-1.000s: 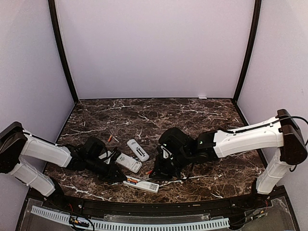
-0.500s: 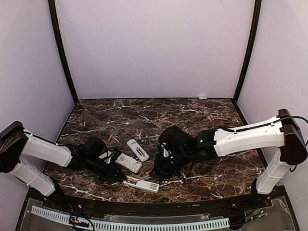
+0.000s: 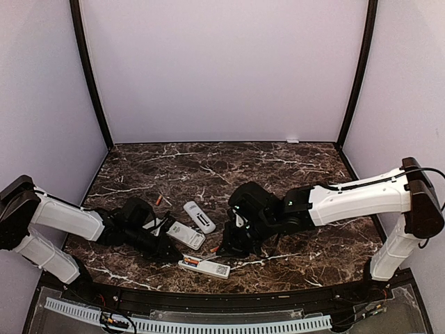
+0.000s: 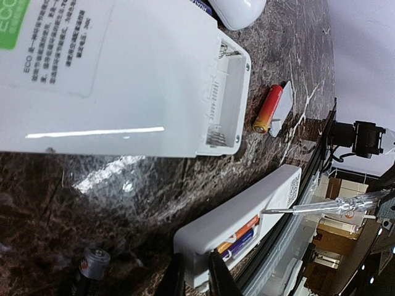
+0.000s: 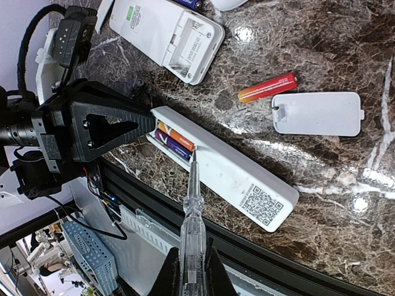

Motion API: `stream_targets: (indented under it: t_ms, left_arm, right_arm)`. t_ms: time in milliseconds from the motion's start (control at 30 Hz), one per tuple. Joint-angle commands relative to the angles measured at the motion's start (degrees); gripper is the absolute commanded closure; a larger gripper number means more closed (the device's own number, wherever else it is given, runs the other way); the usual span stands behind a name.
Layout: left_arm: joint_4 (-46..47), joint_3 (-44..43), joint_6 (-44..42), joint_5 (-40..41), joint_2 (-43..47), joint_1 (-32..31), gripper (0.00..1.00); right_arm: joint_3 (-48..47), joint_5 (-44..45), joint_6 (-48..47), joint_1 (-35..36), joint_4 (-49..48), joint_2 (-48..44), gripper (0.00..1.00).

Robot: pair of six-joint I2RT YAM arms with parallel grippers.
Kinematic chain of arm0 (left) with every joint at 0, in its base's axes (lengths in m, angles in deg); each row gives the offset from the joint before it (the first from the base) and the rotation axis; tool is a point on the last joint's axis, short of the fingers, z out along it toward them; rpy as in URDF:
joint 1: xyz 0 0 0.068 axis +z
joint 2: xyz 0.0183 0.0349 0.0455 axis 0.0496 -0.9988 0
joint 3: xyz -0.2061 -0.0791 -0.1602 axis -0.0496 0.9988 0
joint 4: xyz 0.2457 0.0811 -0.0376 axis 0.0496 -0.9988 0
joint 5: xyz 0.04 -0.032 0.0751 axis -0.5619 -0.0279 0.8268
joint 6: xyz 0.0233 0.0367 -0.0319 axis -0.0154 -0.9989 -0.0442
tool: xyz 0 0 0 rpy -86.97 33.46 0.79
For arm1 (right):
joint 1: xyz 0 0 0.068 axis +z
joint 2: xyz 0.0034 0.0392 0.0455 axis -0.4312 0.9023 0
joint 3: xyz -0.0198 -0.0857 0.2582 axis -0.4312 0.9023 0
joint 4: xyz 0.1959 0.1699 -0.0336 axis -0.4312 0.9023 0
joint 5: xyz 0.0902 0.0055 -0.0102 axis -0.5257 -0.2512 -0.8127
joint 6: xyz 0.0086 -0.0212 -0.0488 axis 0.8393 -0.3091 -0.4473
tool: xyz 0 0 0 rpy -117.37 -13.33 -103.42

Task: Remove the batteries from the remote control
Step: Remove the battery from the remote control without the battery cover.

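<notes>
A white remote control lies by the table's front edge, its compartment open. Two batteries sit inside, one orange and one purple; both also show in the left wrist view, orange and purple. My left gripper is part open at the remote's compartment end. My right gripper is shut on a clear-handled screwdriver, whose tip rests at the inner end of the orange battery. A loose red-orange battery lies on the marble.
A white battery cover lies beside the loose battery. A bigger white remote with an empty open compartment lies just behind, and another small remote beyond it. One more battery lies at the left. The black front rail is close.
The right arm has kept the screwdriver over the front remote. The left arm has stayed at the remote's end.
</notes>
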Motion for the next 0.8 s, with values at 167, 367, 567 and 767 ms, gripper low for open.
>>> stream_targets:
  t_ms: [167, 367, 567, 767]
  left_arm:
    - [-2.22, 0.45, -0.51, -0.3, 0.2, -1.31, 0.86]
    - [-1.93, 0.62, 0.22, -1.21, 0.27, -1.99, 0.86]
    - [0.0, 0.9, 2.73, -2.35, 0.16, -3.97, 0.86]
    - [-0.17, 0.92, 4.19, -1.88, 0.72, -5.8, 0.86]
  right_arm:
    - [-2.22, 1.0, -0.6, 0.83, 3.82, 0.1, 1.0]
    - [-2.45, 2.25, 0.09, 1.3, 5.38, -0.69, 1.0]
    - [-2.48, 2.27, 0.45, 1.59, 5.56, -0.94, 1.0]
    - [-2.51, 2.45, 0.84, 1.97, 5.64, -1.23, 1.0]
